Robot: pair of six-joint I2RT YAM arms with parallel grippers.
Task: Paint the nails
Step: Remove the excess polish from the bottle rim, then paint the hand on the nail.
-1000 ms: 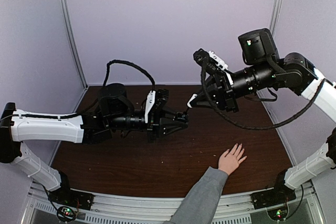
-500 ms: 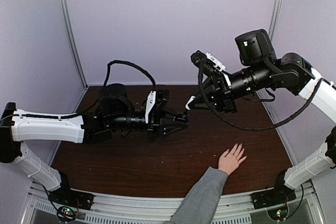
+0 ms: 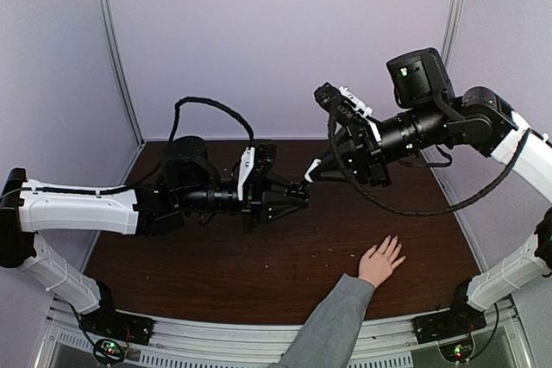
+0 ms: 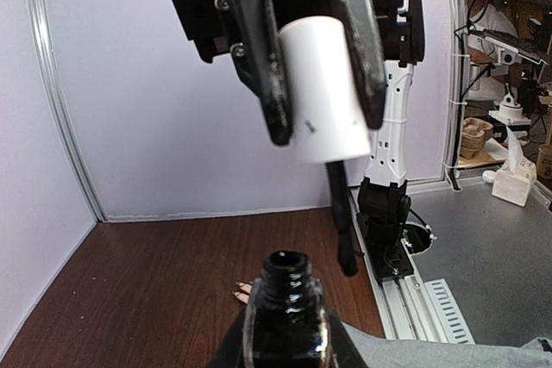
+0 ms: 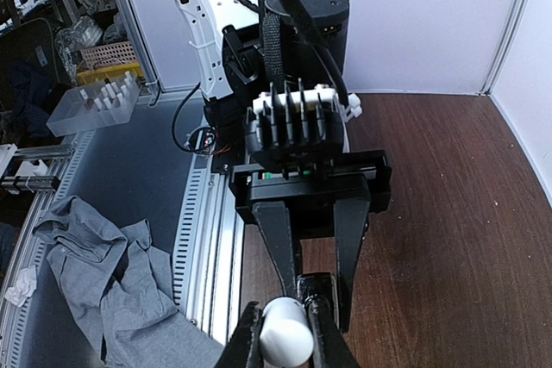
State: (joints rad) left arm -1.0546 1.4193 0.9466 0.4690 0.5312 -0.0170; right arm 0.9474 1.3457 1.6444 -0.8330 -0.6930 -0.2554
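Note:
A light-skinned hand (image 3: 379,261) with a grey sleeve (image 3: 332,325) lies flat on the brown table, fingers spread; its nails (image 3: 395,242) are too small to read. My left gripper (image 3: 297,189) is shut on a small dark polish bottle (image 4: 289,303) with an open neck, held above the table. My right gripper (image 3: 315,168) is shut on the white cap (image 5: 285,333), just above and right of the bottle. In the left wrist view the cap (image 4: 325,92) hangs over the bottle neck, and two fingertips (image 4: 241,289) show beside the bottle.
The table (image 3: 216,256) is dark wood with pale walls behind and at the sides. An aluminium rail (image 3: 216,333) runs along the near edge. The right arm's black cable (image 3: 405,208) loops low over the table's right part.
My right gripper with the white cap has barely moved. The left gripper and the hand have barely moved.

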